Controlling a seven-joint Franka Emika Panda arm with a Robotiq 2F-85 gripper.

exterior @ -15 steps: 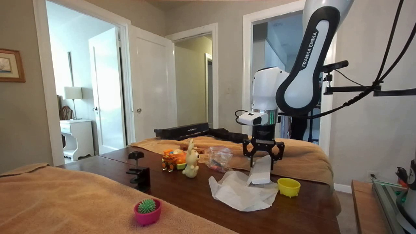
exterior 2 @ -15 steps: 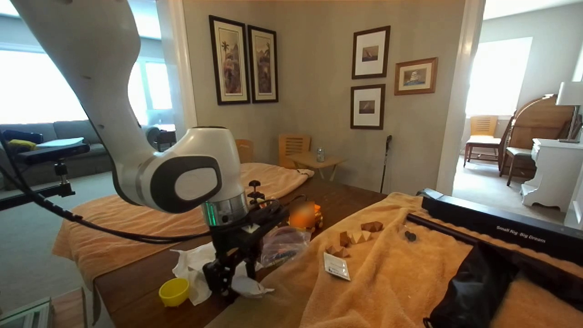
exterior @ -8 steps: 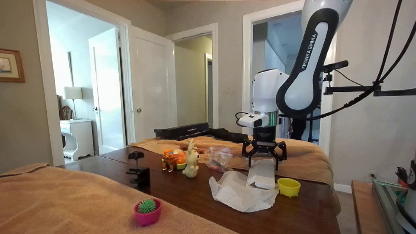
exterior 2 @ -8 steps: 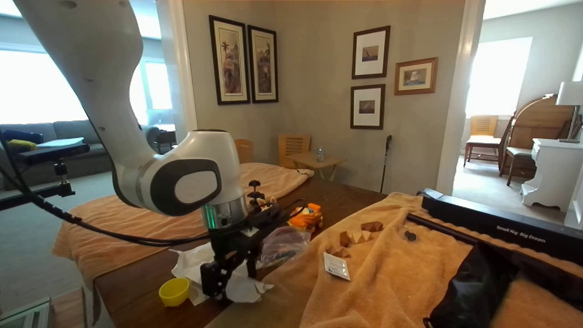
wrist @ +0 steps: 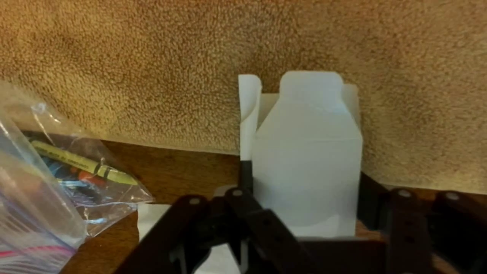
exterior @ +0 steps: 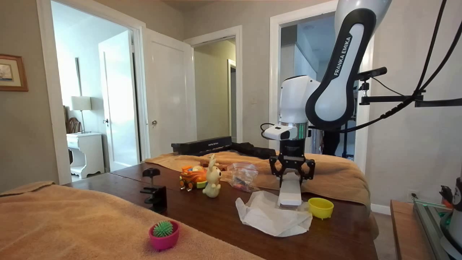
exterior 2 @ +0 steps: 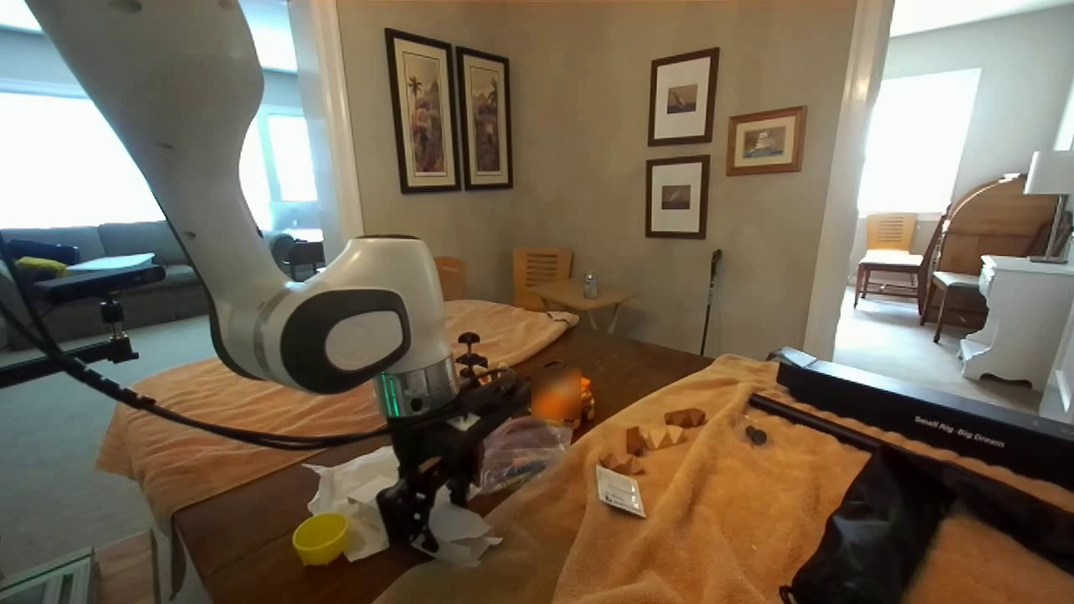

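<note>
My gripper (exterior: 290,182) points straight down and is shut on a long white cardboard box (exterior: 290,196). In the wrist view the fingers (wrist: 246,176) press on both long sides of the box (wrist: 308,163), and its open end flaps point away over the towel. The box's near end lies over a crumpled white paper sheet (exterior: 272,216) on the dark table. A yellow cup (exterior: 320,208) stands just beside the box; it also shows in an exterior view (exterior 2: 320,539). In that view the gripper (exterior 2: 428,520) hides most of the box.
A clear plastic bag with crayons (wrist: 83,163) lies beside the gripper. A bunny figure (exterior: 212,182) and an orange toy car (exterior: 193,176) stand further off. A black clamp (exterior: 155,195), a pink cup (exterior: 164,238) with a green spiky ball, and tan towels (exterior 2: 688,503) are around.
A second ago the box sat tilted between the fingers. Half a second ago the fingers stood wider and the box lay slanted. Now they are closed on it, straightened; the paper has shifted slightly.
</note>
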